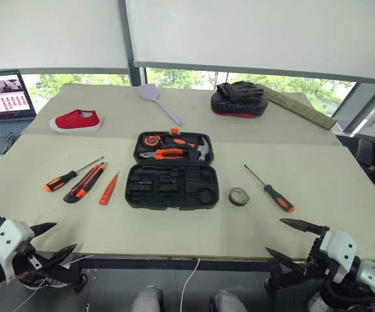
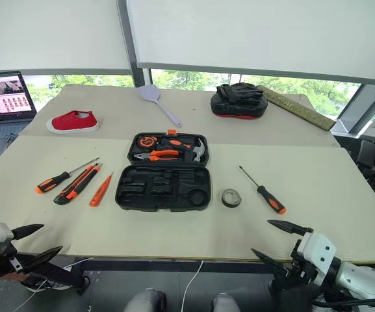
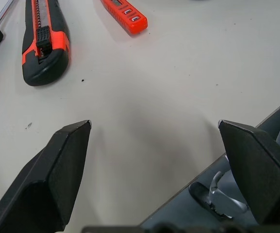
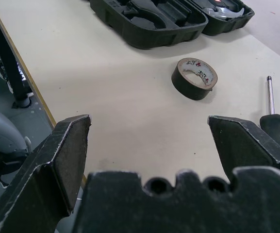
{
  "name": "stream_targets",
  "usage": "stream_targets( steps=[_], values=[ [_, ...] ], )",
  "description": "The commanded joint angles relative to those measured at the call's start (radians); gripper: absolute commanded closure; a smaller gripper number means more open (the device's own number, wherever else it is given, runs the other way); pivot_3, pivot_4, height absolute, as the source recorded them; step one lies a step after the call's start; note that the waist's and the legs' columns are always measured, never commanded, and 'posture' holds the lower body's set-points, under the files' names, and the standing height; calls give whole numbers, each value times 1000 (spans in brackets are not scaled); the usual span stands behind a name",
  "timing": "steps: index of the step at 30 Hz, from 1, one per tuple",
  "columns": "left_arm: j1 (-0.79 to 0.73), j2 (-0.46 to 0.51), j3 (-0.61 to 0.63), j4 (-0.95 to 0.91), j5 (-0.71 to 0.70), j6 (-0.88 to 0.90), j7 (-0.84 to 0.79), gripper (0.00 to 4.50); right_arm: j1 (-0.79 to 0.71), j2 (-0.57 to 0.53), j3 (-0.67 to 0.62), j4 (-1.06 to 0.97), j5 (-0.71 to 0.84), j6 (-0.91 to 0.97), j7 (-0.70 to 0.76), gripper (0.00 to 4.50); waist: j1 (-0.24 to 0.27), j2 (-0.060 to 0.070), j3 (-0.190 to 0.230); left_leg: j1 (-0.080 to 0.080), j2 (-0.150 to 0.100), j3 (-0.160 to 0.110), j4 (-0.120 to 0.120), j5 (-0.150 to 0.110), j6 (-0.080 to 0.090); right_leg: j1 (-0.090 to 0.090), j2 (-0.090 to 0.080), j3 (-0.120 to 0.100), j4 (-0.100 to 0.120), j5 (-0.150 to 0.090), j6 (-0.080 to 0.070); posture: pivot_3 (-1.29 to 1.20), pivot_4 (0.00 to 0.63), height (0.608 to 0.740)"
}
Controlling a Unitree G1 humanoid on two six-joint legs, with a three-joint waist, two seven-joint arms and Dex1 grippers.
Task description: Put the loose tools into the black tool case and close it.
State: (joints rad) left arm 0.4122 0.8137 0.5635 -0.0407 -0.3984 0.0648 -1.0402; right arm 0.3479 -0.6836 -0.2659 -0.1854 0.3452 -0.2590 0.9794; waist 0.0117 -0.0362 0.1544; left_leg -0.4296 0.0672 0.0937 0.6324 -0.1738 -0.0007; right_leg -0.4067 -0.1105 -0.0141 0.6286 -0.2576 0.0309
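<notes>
Left tool (image 1: 52, 239): fingers spread wide, nothing between them, hovering at the near edge of the bench (image 1: 304, 156) on the robot's left. In the left wrist view its fingertips (image 3: 74, 141) frame bare bench surface, with the utility knife (image 3: 43, 41) and tester pen (image 3: 125, 14) ahead of them.

Right tool (image 1: 294, 239): fingers likewise wide apart, empty, at the near edge on the robot's right. Its wrist view looks past the fingertips (image 4: 72, 136) toward the tape roll (image 4: 194, 77) and the case beyond it.

Black tool case (image 1: 172, 186): lies open at bench centre, lid half on the far side holding pliers, a hammer and other orange-handled pieces; the near half shows empty moulded slots.

Loose tools, left of the case: screwdriver (image 1: 67, 177), utility knife just beside it, then tester pen nearest the case, all lying slanted and roughly parallel. None touches the case.

Right of the case: tape roll lying flat, just beside the case's near right corner; second screwdriver (image 1: 270, 189) further right, handle toward the near edge.

Far bench: red shoe (image 1: 76, 120), lilac spatula (image 1: 160, 103), black-and-red padded mitt (image 1: 239, 99). Laptop (image 1: 4, 97) at far left.
</notes>
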Motion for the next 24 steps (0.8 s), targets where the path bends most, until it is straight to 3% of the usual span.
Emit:
stream_targets(
  steps=[1,3,7,14,18,21,24],
  values=[
    [-37,-49,97,-23,-103,82,107,0,-31,37,30,-42,54,-18,10,18,0,0,0,0,0,0,0,0,0,0,0,0,0,0,0,0,150,740],
    [-63,-131,199,-28,-235,223,254,0,-98,93,102,-133,155,41,3,18,-5,-1,0,0,1,-1,0,0,0,0,0,0,0,0,0,0,150,740],
    [-75,-208,279,-10,-260,276,386,0,-256,181,144,-179,199,72,-58,18,-25,-1,0,1,2,-6,0,0,1,3,3,0,3,2,-1,0,150,740],
    [-149,-140,304,26,-290,406,471,0,-331,215,155,-199,211,102,-100,18,3,-8,-4,2,1,-1,1,0,-1,1,2,-3,1,5,-7,0,150,740],
    [-292,-10,208,69,-267,509,471,0,-322,212,161,-193,198,98,-95,18,14,-9,-4,0,2,0,1,0,-2,1,-1,-10,1,6,-9,0,150,740],
    [-438,120,57,198,-199,572,412,0,-340,219,168,-177,180,86,-99,18,10,-8,-4,1,1,0,1,0,-2,0,-1,-11,1,6,-6,0,150,740],
    [-627,180,-111,405,-76,503,366,0,-338,224,167,-159,156,62,-96,18,2,-6,-4,1,1,2,0,0,-3,-1,-1,-11,1,6,-4,0,150,740]
  ],
)
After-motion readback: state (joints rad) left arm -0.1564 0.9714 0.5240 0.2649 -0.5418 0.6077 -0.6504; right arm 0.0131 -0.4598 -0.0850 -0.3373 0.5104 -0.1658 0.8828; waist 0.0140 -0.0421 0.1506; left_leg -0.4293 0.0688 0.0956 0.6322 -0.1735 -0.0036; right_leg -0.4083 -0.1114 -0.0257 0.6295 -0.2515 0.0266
